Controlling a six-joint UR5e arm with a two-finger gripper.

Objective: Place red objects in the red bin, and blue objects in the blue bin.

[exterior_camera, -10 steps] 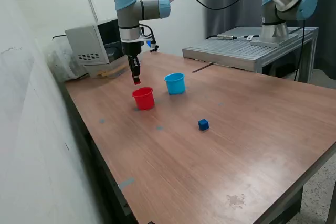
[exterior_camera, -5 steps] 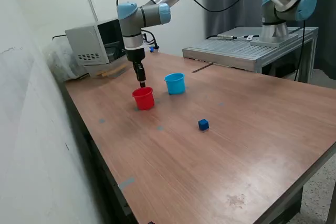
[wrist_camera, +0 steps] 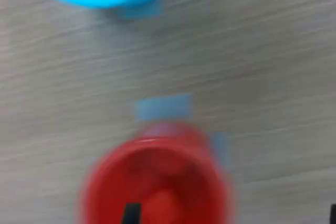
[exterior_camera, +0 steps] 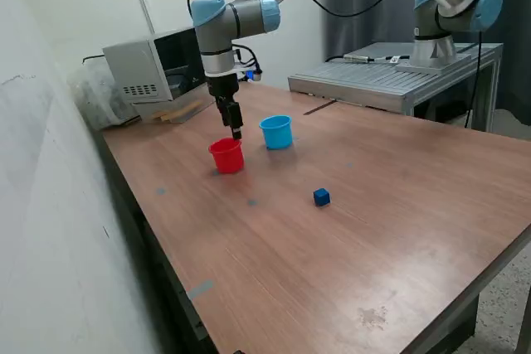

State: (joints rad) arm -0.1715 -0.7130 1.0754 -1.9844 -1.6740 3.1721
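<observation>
Nearest in the exterior view, a stretch of bare wooden desk [exterior_camera: 348, 263] carries a small dark stain toward 5 o'clock. Farther in, near the middle of the desk, a single dark-blue cube [exterior_camera: 322, 196] sits alone, well apart from both cups. Beyond it, toward 10 o'clock from the cube, stands the red cup [exterior_camera: 226, 156], upright, and just past that, at about 2 o'clock from it, the light-blue cup [exterior_camera: 276, 132], also upright; the two are near each other but not touching. The gripper [exterior_camera: 236, 132] hangs over the gap between the cups, just above the red cup's far rim, pointing straight down. Whether its jaws are wide or narrow cannot be told from the exterior view, but the wrist view settles it, showing two dark fingertips, wide apart, at the frame's edge. The wrist view does look down into the red cup [wrist_camera: 105, 182], where a red cube [wrist_camera: 164, 205] lies on the bottom, with pale blue tape marks [wrist_camera: 164, 107] on the desk beside the cup. Behind the arm, at the far edge, sits a grey box-shaped machine [exterior_camera: 145, 68].
</observation>
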